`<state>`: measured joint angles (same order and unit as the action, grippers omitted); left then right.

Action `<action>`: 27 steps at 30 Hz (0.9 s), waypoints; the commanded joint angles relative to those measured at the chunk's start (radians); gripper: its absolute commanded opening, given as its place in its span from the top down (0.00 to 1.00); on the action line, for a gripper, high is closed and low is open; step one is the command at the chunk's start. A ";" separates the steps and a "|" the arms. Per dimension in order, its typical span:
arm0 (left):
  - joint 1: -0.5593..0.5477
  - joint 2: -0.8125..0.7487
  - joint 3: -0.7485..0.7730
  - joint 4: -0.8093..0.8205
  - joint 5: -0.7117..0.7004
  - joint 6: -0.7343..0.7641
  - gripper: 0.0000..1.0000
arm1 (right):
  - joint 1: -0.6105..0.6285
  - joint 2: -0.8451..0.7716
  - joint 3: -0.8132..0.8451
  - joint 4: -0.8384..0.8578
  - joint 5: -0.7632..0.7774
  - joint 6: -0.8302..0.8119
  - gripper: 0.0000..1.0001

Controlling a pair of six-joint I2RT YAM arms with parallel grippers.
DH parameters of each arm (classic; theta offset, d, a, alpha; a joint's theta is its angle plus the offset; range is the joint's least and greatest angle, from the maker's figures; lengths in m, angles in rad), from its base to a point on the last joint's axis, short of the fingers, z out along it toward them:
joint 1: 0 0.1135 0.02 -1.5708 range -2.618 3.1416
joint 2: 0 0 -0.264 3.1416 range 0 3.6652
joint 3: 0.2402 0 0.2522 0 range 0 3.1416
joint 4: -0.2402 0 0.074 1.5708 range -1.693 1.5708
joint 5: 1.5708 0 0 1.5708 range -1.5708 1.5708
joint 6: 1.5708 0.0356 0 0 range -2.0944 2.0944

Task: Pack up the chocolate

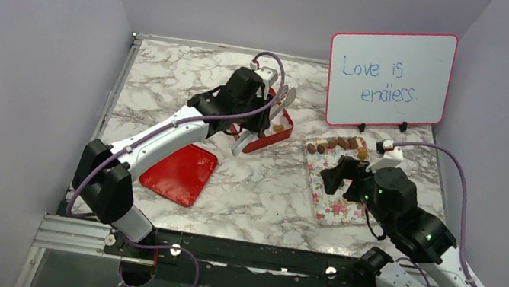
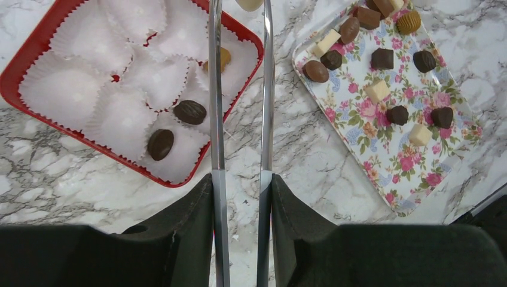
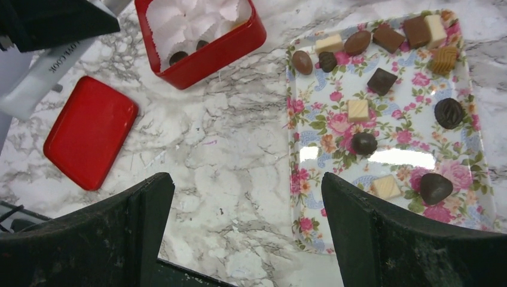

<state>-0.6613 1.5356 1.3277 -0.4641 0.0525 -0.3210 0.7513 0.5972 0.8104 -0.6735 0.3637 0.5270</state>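
A flat red lid (image 3: 89, 131) lies on the marble worktop (image 3: 227, 149) beside the left claw (image 2: 241, 89), clamped on metal tongs (image 2: 216, 119); right claw (image 3: 245, 233) gapes above the floral tray (image 3: 311, 197) (glossy chocolates (image 3: 365, 143)).

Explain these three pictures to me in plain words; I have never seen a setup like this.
Two white-and-black robot arms stand at a marble-patterned table. One picture looks down from above; the other two come from cameras on each wrist.

On the table lie a red box lined with white paper cups, its flat red lid, a floral tray of small dark, light brown and cream chocolates, and a whiteboard behind.

The left gripper holds long metal tongs gripping a cream piece over the box, which already holds three chocolates. The right gripper hangs open and empty beside the tray.
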 commanded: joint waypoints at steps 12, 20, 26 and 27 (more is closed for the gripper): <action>0.113 -0.002 -0.085 0.019 0.027 0.025 0.73 | -0.004 0.099 -0.064 0.102 -0.191 0.027 0.01; 0.138 0.063 -0.061 0.031 0.117 0.037 0.73 | -0.004 0.075 -0.083 0.177 -0.252 0.109 0.03; 0.139 0.105 -0.056 0.042 0.117 0.037 0.73 | -0.004 0.066 -0.098 0.140 -0.230 0.108 0.02; 0.140 0.118 -0.051 0.042 0.119 0.036 0.73 | -0.004 0.063 -0.098 0.139 -0.235 0.100 0.02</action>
<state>-0.5293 1.6188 1.2457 -0.4675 0.1341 -0.2939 0.7513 0.6704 0.7170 -0.5423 0.1474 0.6277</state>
